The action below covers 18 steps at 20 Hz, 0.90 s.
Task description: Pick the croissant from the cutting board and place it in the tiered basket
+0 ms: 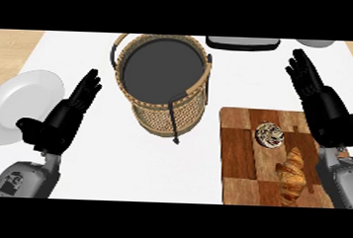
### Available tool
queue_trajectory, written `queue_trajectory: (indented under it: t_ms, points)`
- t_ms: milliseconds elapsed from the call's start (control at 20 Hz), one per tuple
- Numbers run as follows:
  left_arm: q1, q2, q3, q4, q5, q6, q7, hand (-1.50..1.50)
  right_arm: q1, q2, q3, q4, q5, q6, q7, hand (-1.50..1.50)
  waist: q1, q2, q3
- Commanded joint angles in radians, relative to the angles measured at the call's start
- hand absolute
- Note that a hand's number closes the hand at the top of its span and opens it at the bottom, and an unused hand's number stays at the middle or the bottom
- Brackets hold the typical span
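On the near right of the white surface (97, 172), the croissant (292, 175) lies on the wooden cutting board (240, 162), just near of a round pastry (269, 134). The right hand (320, 104) hovers over the board's right edge, fingers straight, holding nothing. The tiered basket (164, 81) stands to the far left of the board. The left hand (62, 118) rests open beside a white plate (19, 103).

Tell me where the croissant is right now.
In the head view the croissant lies on the cutting board at the lower right, just below a small round pastry and beside the right robot hand, which is open and not touching it.
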Motion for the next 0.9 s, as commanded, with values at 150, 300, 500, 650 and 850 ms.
queue_trajectory:
  t_ms: [150, 300, 500, 650, 850]
  points:
    - [0.025, -0.024, -0.009, 0.027, -0.011, -0.004, -0.011, 0.00, 0.024, 0.121, -0.113, 0.137, 0.100, -0.318, 0.040, -1.50, -0.021, -0.002, -0.030]
    - [0.059, -0.063, -0.034, 0.053, -0.001, -0.007, -0.036, 0.00, 0.113, 0.024, -0.128, 0.285, 0.302, -0.470, 0.084, -1.50, -0.029, 0.023, -0.041]
    - [0.052, -0.092, -0.036, 0.121, 0.007, -0.047, -0.073, 0.00, 0.084, 0.378, -0.152, 0.304, 0.198, -0.663, -0.187, -1.50, -0.017, 0.001, -0.028]
    - [0.038, -0.103, -0.015, 0.203, -0.007, -0.080, -0.133, 0.00, -0.007, 0.296, -0.124, 0.325, 0.319, -0.703, -0.148, -1.50, -0.020, -0.003, -0.030]
    - [0.057, -0.080, 0.013, 0.223, 0.001, -0.091, -0.151, 0.00, 0.100, 0.176, 0.041, 0.147, 0.563, -0.702, 0.219, -1.50, -0.043, -0.012, -0.036]
